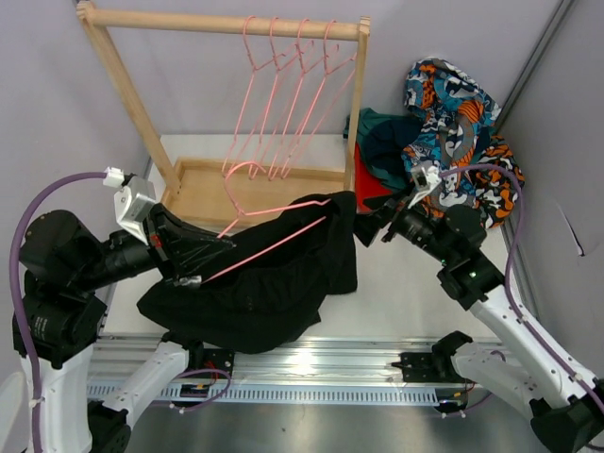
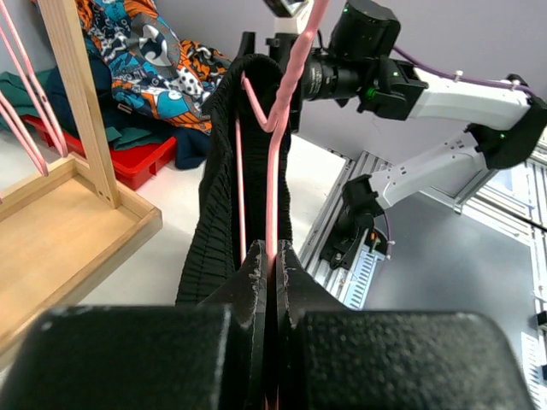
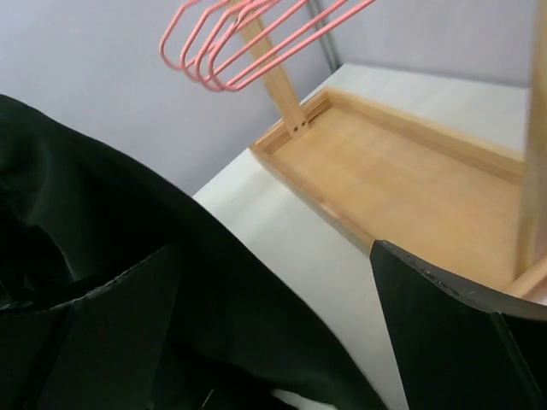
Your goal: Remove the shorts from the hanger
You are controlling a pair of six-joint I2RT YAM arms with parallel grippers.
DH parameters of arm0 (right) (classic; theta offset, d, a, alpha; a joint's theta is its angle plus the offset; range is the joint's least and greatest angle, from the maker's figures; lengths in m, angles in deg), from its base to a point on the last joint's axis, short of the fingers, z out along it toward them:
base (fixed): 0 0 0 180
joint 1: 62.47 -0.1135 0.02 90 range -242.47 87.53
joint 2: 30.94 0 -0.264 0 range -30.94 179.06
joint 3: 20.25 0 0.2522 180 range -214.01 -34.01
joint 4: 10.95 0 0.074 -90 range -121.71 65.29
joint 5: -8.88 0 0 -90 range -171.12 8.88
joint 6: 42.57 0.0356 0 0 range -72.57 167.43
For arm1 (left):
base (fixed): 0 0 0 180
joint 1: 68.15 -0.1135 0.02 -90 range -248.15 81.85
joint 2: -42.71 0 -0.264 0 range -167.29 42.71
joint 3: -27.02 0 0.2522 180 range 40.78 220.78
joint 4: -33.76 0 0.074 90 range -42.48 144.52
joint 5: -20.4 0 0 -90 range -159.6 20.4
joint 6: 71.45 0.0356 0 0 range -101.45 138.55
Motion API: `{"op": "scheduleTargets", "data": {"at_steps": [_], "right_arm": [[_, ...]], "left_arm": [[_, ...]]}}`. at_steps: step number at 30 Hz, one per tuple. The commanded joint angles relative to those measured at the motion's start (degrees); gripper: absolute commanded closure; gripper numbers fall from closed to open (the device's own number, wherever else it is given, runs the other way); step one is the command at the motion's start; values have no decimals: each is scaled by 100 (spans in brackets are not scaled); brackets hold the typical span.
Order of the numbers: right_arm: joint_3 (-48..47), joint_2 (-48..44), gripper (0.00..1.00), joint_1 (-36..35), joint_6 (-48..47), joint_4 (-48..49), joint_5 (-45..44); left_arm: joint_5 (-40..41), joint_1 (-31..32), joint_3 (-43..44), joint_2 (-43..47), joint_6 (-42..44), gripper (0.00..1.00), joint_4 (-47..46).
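Setting was a robotics lab test cell, not a home. Plain grey partition walls [image 1: 57, 85] closed in a white table [image 1: 396, 293]. A slotted aluminium rail [image 1: 311, 363] ran along the bottom of the frame. A small wooden rack [image 1: 189, 20] stood on the tabletop, upper left.

Plain black shorts [image 1: 264, 283] hanging on pink hanger [image 1: 283, 241], patterned shorts [image 1: 451, 113] showing blue, orange and white, teal shorts [image 1: 382, 132], red tray [image 1: 370, 192]

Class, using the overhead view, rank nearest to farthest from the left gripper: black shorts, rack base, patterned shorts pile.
1. black shorts, on the pink hanger that the left gripper grips.
2. rack base, just behind it.
3. patterned shorts pile, far right corner.
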Motion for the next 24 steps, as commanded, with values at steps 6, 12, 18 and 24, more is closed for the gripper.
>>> {"op": "scheduleTargets", "data": {"at_steps": [6, 12, 18, 24], "right_arm": [[-312, 691, 2, -982, -204, 798, -780], [-163, 771, 70, -1036, -196, 1053, -561], [-4, 727, 100, -1036, -125, 1290, -552], [119, 200, 100, -800, -354, 791, -1641]], "left_arm": [[47, 27, -20, -41, -31, 100, -289], [144, 36, -63, 11, -5, 100, -245], [232, 36, -125, 29, -14, 100, -272], [495, 62, -46, 55, 92, 100, -70]]}}
